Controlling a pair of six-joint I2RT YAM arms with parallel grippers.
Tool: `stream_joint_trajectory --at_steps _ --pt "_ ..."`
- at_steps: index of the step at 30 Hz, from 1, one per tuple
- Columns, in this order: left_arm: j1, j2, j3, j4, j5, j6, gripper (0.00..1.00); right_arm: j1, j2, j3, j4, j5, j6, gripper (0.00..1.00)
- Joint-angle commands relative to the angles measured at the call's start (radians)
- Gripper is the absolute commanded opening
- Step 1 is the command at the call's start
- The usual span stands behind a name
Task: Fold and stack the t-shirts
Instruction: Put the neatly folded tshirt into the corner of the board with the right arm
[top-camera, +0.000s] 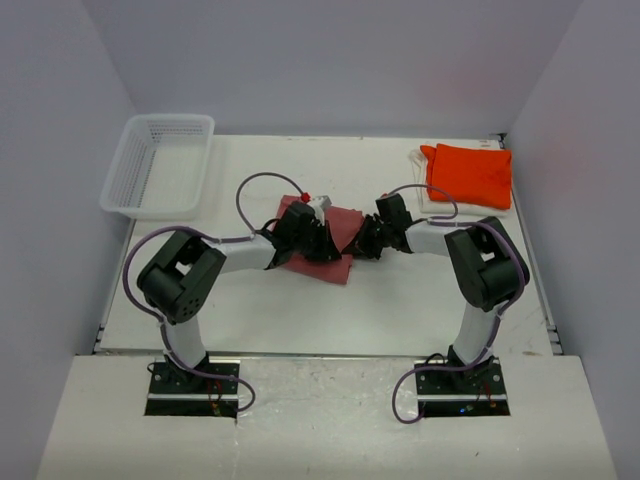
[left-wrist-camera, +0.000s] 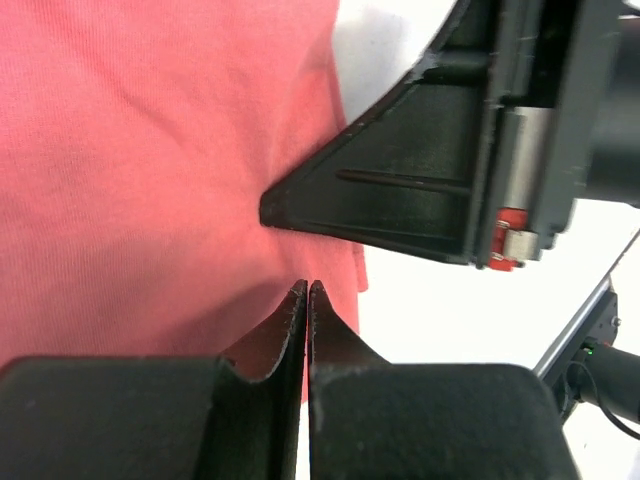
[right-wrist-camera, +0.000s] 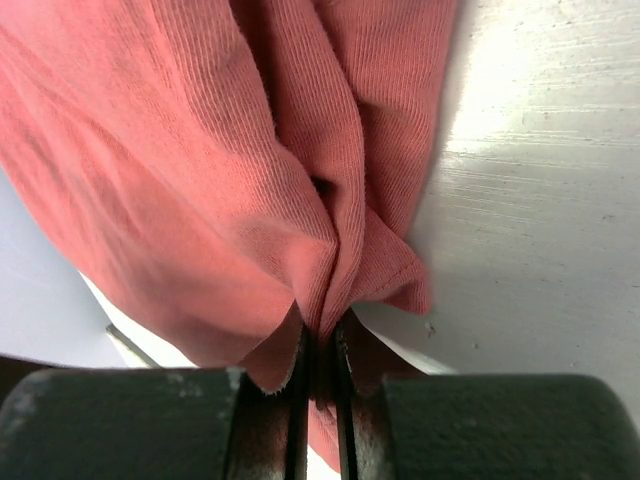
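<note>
A dusty rose-red t-shirt (top-camera: 343, 222) lies crumpled at the middle of the table, between my two grippers. My right gripper (right-wrist-camera: 320, 325) is shut on a bunched fold of this shirt (right-wrist-camera: 200, 150), which spills out above its fingertips. It reaches in from the right (top-camera: 364, 243). My left gripper (left-wrist-camera: 307, 286) is shut, its tips over the red cloth (left-wrist-camera: 150, 150) near its edge, with nothing seen between them. In the top view the left gripper (top-camera: 320, 242) sits over the shirt's left half. A folded bright orange t-shirt (top-camera: 470, 174) rests on a white t-shirt (top-camera: 428, 203) at the back right.
A white plastic mesh basket (top-camera: 160, 165) stands at the back left corner. The right gripper's black finger (left-wrist-camera: 400, 190) shows close in front of the left wrist camera. Bare white table (right-wrist-camera: 540, 200) lies to the right of the red cloth.
</note>
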Motion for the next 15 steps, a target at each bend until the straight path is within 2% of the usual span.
stream_joint_trajectory --at_steps 1,9,15 --pt "-0.002 -0.105 0.0 -0.002 -0.022 0.026 0.0 0.009 0.019 -0.011 -0.1 0.123 -0.044 0.0" --pt "-0.003 -0.204 0.027 -0.138 -0.188 0.108 0.0 0.022 -0.061 0.049 -0.186 0.202 -0.157 0.0" --pt "-0.003 -0.182 0.039 -0.172 -0.223 0.11 0.0 0.025 -0.148 0.164 -0.339 0.369 -0.309 0.0"
